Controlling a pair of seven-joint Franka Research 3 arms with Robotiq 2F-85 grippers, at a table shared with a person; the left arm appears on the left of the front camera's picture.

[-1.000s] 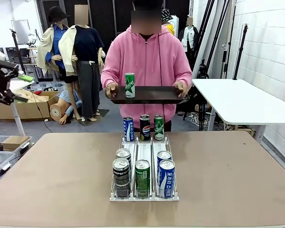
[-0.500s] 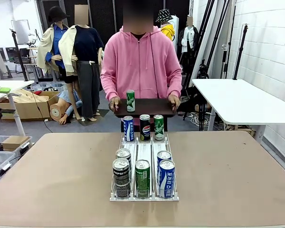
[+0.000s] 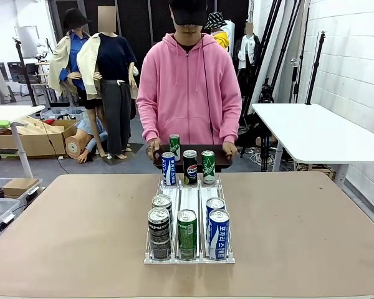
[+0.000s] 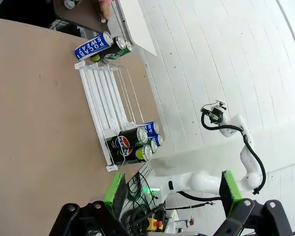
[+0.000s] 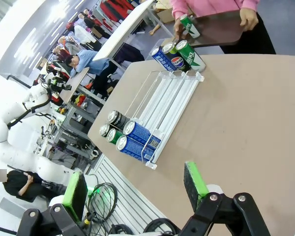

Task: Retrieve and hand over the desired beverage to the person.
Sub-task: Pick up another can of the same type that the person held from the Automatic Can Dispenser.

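Person (image 3: pixel 188 87) lowered tray (image 5: pixel 221 28) from chest height to far tabletop (image 3: pixel 68 237) edge. Green can (image 3: pixel 174 144) upright on tray, behind rack (image 3: pixel 190 198). Left claw (image 4: pixel 172 189), right claw (image 5: pixel 135 187): both wide open, empty. Can likely light, slick, thin-walled; grip mid-body. Legible: POCARI SWEAT can (image 4: pixel 92 46), PEPSI can (image 3: pixel 158 224).

The person (image 3: pixel 188 93) wears a pink hooded sweatshirt and a black cap. The left gripper (image 4: pixel 172 189) is made of black links with small round screws and flat bright green pads (image 4: pixel 114 188); the right gripper (image 5: pixel 135 189) looks the same. The right arm (image 4: pixel 206 181) is white and rounded, with a black cable.
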